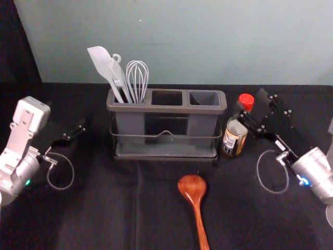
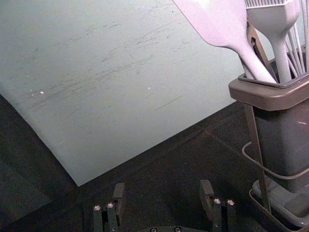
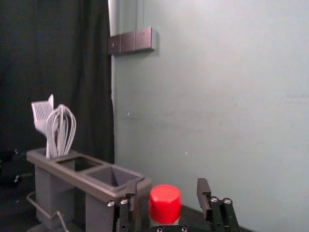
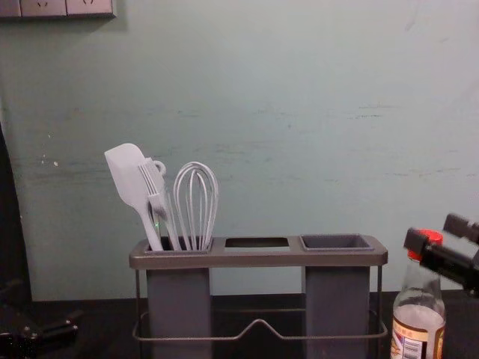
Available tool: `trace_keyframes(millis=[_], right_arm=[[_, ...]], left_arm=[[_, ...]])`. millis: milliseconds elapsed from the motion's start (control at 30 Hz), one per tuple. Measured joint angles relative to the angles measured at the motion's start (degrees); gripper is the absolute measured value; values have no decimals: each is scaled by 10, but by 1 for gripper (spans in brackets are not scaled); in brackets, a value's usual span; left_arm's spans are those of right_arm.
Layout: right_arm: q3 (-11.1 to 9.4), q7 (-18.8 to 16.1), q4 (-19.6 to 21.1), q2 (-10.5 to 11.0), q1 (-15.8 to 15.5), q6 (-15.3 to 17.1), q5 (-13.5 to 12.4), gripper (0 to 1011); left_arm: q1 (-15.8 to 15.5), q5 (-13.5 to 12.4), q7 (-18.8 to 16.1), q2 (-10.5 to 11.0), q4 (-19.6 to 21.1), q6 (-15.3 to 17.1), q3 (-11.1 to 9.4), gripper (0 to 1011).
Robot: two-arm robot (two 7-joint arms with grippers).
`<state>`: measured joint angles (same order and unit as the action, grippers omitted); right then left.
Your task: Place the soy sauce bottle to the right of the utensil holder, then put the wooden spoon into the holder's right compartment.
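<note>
Left gripper (image 1: 77, 125): parked left of the utensil holder (image 1: 166, 109), jaws wide apart. Holder: 3 compartments, long axis running left-right; pale utensils (image 1: 118, 78) in the left one. Wooden spoon (image 1: 192, 188): lies flat before the holder, bowl toward it, handle toward the near edge, angled slightly right; glossy red-brown, grain streaks. Soy sauce bottle (image 1: 235, 139): just right of the holder, upright, long axis vertical; red cap, clear neck, printed label. Right gripper (image 1: 252, 102): at bottle-cap height, jaws spread wide, 1 on each side of the cap.
</note>
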<state>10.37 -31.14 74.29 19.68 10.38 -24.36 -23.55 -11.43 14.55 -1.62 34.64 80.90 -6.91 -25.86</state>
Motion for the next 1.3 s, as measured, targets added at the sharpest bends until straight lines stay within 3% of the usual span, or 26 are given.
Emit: trace_keyframes(millis=[167, 300, 500, 633, 933, 1300], right_arm=[[-11, 17, 42, 3, -20, -2, 6, 885], [-19, 49, 101, 3, -52, 2, 30, 1002], [-18, 84, 170, -2, -98, 15, 74, 1002], [-4, 102, 207, -5, -132, 31, 118, 1002], [34, 105, 211, -14, -159, 56, 150, 1002], [69, 89, 147, -21, -143, 85, 150, 1000]], left_arm=[[0, 0, 0, 0, 0, 0, 0, 1000], [0, 0, 0, 0, 0, 0, 0, 1000], [0, 0, 0, 0, 0, 0, 0, 1000], [0, 0, 0, 0, 0, 0, 0, 1000], [0, 0, 0, 0, 0, 0, 0, 1000], [0, 0, 0, 0, 0, 0, 0, 1000]])
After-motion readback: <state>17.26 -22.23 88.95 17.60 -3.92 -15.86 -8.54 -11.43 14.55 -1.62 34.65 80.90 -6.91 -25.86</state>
